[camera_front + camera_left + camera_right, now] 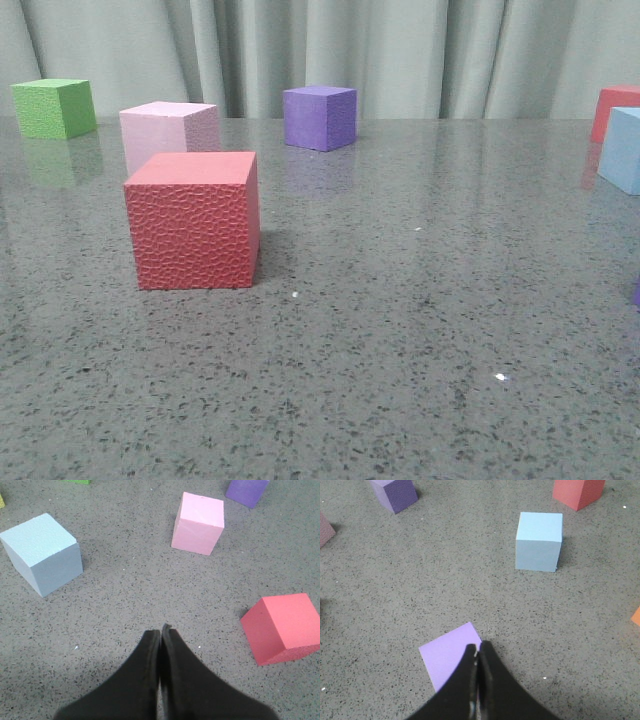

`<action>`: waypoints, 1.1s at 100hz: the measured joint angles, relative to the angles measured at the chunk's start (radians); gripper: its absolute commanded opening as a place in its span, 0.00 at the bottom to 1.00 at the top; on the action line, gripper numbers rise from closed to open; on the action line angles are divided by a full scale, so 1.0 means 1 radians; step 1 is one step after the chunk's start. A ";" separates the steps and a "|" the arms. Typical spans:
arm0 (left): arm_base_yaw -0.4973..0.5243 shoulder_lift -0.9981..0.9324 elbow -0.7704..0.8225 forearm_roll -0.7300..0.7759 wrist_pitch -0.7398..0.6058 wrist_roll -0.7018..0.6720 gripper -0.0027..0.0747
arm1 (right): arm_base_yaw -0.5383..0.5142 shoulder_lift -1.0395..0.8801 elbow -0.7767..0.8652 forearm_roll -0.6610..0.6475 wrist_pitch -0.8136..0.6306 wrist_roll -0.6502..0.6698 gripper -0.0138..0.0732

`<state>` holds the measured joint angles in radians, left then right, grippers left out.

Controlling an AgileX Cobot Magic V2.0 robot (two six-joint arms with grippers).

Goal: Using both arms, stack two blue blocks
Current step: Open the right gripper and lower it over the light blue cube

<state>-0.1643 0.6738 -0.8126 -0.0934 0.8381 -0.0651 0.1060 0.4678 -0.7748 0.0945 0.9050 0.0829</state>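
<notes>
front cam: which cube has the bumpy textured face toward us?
The red cube, nearest the camera, in front of the pale pink cube. Its front face is pebbled; the pink and the purple cube look smooth.

In the front view, a blue block [623, 150] and the red cube [614, 112] behind it are cut off.

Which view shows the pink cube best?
Left wrist: the pink cube is whole, top and side visible, standing clear. The front view hides its lower part behind the red cube. Right wrist catches only an edge.
</notes>
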 measured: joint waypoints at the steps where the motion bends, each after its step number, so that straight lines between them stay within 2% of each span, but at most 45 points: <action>1: 0.000 0.000 0.000 0.000 0.000 0.000 0.06 | 0.000 0.000 0.000 0.000 0.000 0.000 0.09; 9: 0.000 0.000 0.000 0.000 0.005 0.000 0.21 | 0.000 0.000 0.000 0.000 0.000 0.000 0.22; 14: 0.000 0.000 0.000 0.000 0.005 0.000 0.35 | 0.000 0.000 0.000 0.001 0.000 0.000 0.35; 18: 0.000 0.000 0.000 0.000 0.005 0.000 0.53 | 0.000 0.000 0.000 0.001 0.000 0.000 0.48; 21: 0.000 0.000 0.000 0.000 0.005 0.000 0.61 | 0.000 0.000 0.000 0.001 0.000 0.000 0.57; 26: 0.000 0.000 0.000 0.000 0.005 0.000 0.80 | 0.000 0.000 0.000 0.002 0.000 0.000 0.73; 33: 0.000 0.000 0.000 0.000 0.005 0.000 0.96 | 0.000 0.000 0.000 0.004 0.000 0.000 0.87; 40: 0.000 0.000 0.000 0.000 0.005 0.000 0.92 | 0.000 0.000 0.000 0.004 0.000 0.000 0.83; 50: 0.000 0.000 0.000 0.000 0.011 0.000 0.88 | 0.000 0.000 0.000 0.004 0.000 0.000 0.84; 91: 0.000 0.000 0.000 0.002 0.016 0.000 0.88 | 0.000 0.007 -0.001 0.004 0.000 0.000 0.84; 110: 0.000 0.000 0.000 0.002 0.016 0.000 0.88 | 0.000 0.107 -0.045 0.004 0.000 0.027 0.84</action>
<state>-0.1643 0.6738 -0.8126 -0.0916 0.8544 -0.0651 0.1060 0.5752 -0.8197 0.0981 0.9050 0.1103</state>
